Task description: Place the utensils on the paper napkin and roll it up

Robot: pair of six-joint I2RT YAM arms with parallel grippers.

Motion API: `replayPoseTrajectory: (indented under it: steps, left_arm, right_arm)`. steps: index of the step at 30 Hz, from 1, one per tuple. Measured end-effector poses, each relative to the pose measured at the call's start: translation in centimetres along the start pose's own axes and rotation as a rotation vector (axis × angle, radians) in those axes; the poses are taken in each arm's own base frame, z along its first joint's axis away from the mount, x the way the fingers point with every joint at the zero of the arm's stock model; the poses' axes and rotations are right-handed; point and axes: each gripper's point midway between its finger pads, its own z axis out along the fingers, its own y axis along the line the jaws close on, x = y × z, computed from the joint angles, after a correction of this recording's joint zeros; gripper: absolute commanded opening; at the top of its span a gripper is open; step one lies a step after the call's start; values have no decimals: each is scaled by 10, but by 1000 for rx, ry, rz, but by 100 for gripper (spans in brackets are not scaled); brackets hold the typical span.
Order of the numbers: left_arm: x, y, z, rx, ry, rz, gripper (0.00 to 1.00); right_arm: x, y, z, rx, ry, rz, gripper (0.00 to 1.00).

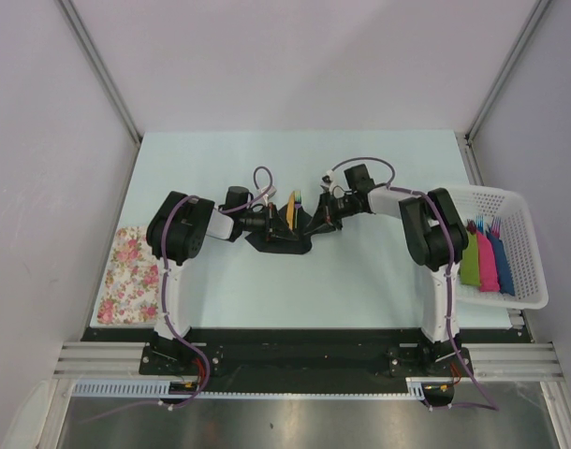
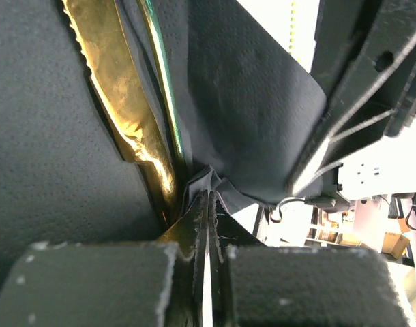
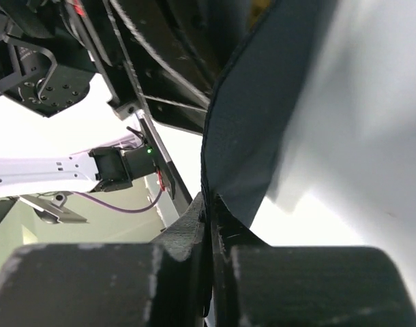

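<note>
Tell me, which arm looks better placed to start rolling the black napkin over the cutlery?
Probably the right. The right gripper pinches a raised free edge of the napkin, ready to draw over the utensils. The left gripper pinches the napkin right beside the utensils, which suits anchoring better.

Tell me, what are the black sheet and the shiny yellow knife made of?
The black napkin looks like thin paper: it is dull, finely dimpled, and crumples into soft folds. The yellow knife is probably gold-coloured metal: it is glossy, with bright glints and a small toothed edge, though a shiny coating could fool the eye.
</note>
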Motion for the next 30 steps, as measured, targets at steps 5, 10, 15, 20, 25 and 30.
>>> replayPoseTrajectory:
  steps: [5, 10, 15, 20, 25, 30]
  left_arm:
    - [0, 0, 0, 0, 0, 0, 0]
    - [0, 0, 0, 1, -1, 0, 0]
    - [-2, -2, 0, 5, -10, 0, 0]
    - [-6, -6, -1, 14, -22, 3, 3]
    - [-8, -13, -3, 19, -28, 11, 12]
    - [-9, -14, -10, 7, -36, 1, 25]
  right_arm:
    - [-4, 12, 9, -8, 4, -29, 0]
    - [-3, 8, 20, -6, 15, -9, 0]
    - [-2, -6, 25, 19, 20, 20, 0]
    - [-3, -10, 27, 32, 16, 32, 0]
    - [-2, -12, 28, 34, 17, 47, 0]
    - [-5, -11, 28, 35, 10, 43, 0]
